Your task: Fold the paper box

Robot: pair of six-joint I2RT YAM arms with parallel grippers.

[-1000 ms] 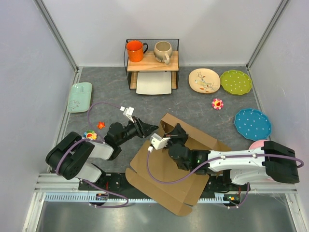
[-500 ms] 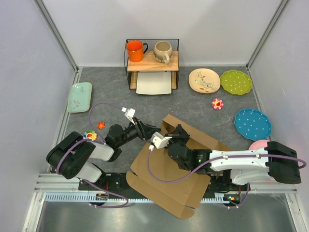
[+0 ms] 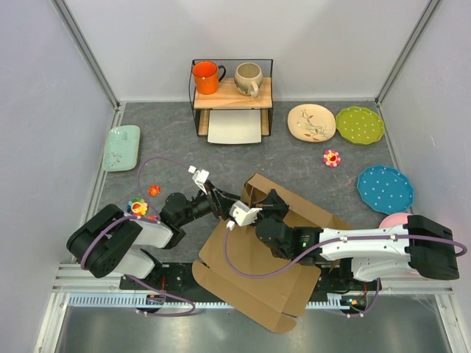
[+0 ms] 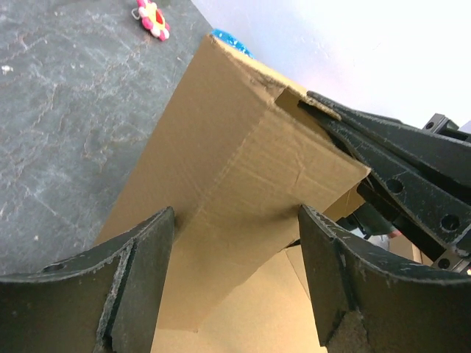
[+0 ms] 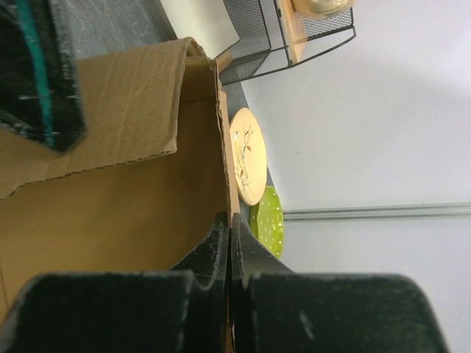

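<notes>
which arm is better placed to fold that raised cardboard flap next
Left, most likely. The left pincer stands open astride the raised flap of the paper box, ready to close on it. The right pincer is shut on the box's wall, apparently steadying it.

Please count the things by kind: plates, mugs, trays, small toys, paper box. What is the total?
Plates: 4, cream plate, green plate, blue plate, pink plate (partly hidden)
Mugs: 2, orange mug, beige mug
Trays: 2, mint tray, white tray
Small toys: 3, pink flower, rainbow flower, orange toy
Paper box: 1
Total: 12
</notes>
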